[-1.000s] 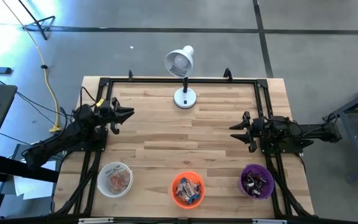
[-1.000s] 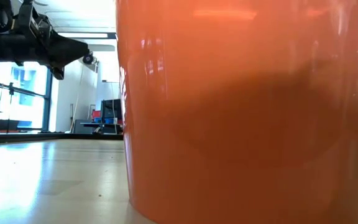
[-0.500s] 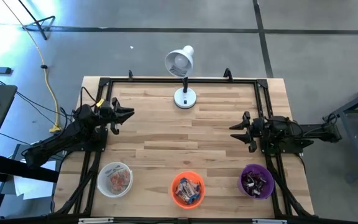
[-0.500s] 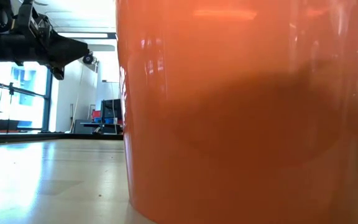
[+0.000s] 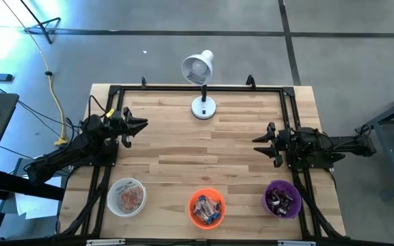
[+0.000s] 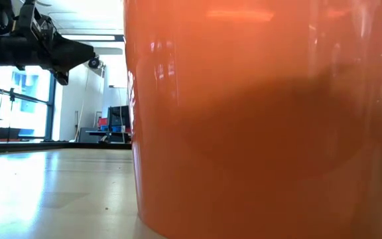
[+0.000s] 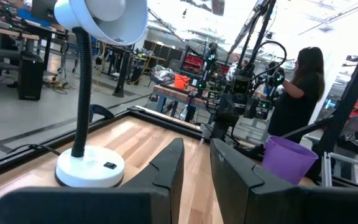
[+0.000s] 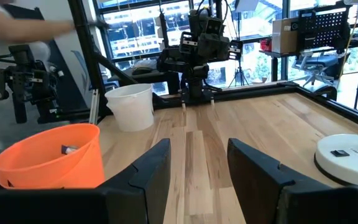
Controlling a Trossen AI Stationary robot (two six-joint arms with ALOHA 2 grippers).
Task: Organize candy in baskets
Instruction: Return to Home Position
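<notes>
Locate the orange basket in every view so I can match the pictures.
High view: orange basket at the picture's bottom, middle of the three baskets.
Low view: its wall fills most of the picture.
Left wrist view: not in it; only the purple basket shows.
Right wrist view: nearest the camera, with the white basket behind it.
Shared landmark: the white desk lamp, seen in the high and both wrist views.

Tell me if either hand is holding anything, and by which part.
Nothing is held: the left hand and right hand are both open and empty.
</notes>
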